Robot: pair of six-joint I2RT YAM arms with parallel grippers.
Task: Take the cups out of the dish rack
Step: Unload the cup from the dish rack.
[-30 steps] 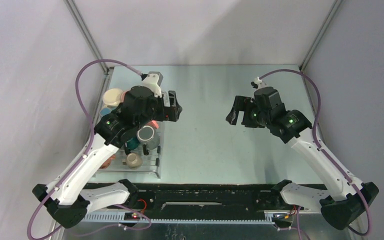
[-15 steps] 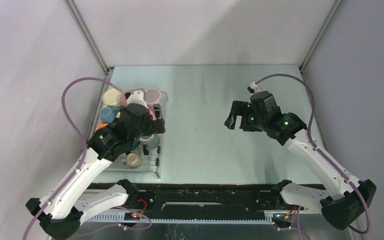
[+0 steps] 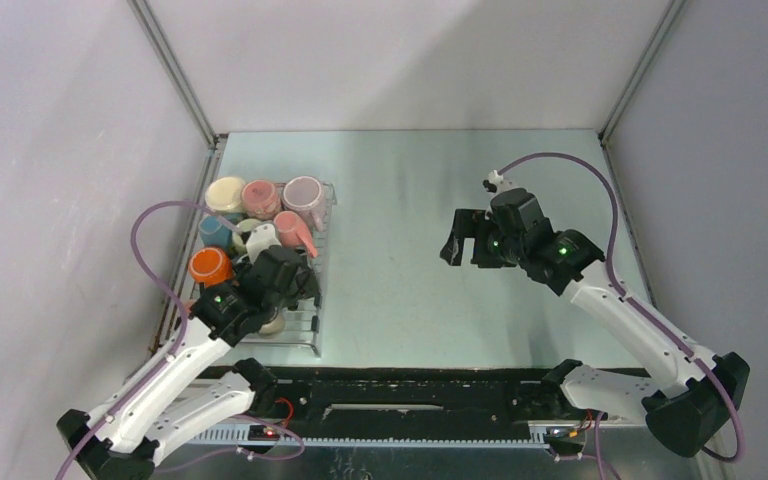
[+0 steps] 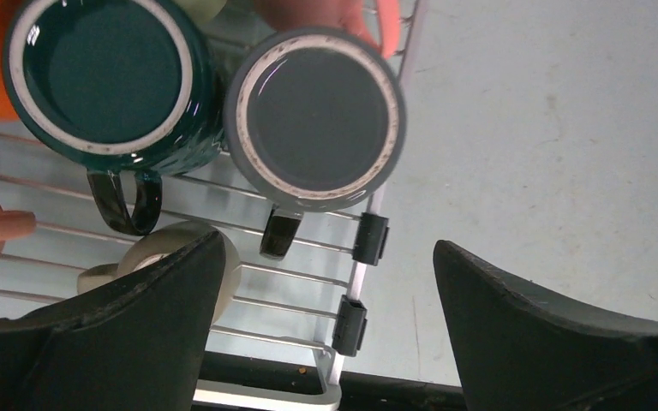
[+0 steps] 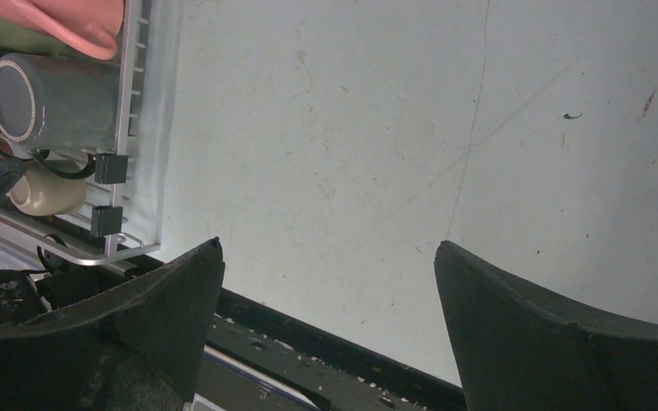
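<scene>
Plainly at the reach-in step, with nothing lifted yet. At the lower left of the top view, over the near end of the dish rack (image 4: 370,238), find the left hand (image 4: 327,247): spread wide, holding nothing, angled down at the cups. Nearest of these, at the rack's near end, a cream cup (image 3: 268,322), half hidden by a finger in the wrist view. Just beyond, in the upper middle of that wrist view, a dark grey cup (image 4: 315,117), base up, handle toward the bottom of the frame, hard against the rack's right rail. Close at its left, touching or nearly so, a dark teal cup (image 4: 103,73), also base up.

Farther up the rack in the top view: an orange cup (image 3: 208,266), a light blue cup (image 3: 215,230), and a pink cup (image 3: 295,228) apparently lying on its side. Level with these, at the right middle of the frame and well apart from the rack, the right hand (image 3: 460,238), likewise gaping and empty above bare tabletop (image 3: 410,200). Farthest, a row of three more cups at the rack's upper end. All inside the rack; none out on the tabletop.

Next, most likely: shift the left hand over the dark grey cup, straddle its wall, close, lift clear of the wires, carry rightward and set down. Calls for care beside the dark teal cup, near enough to be nudged by a finger.
</scene>
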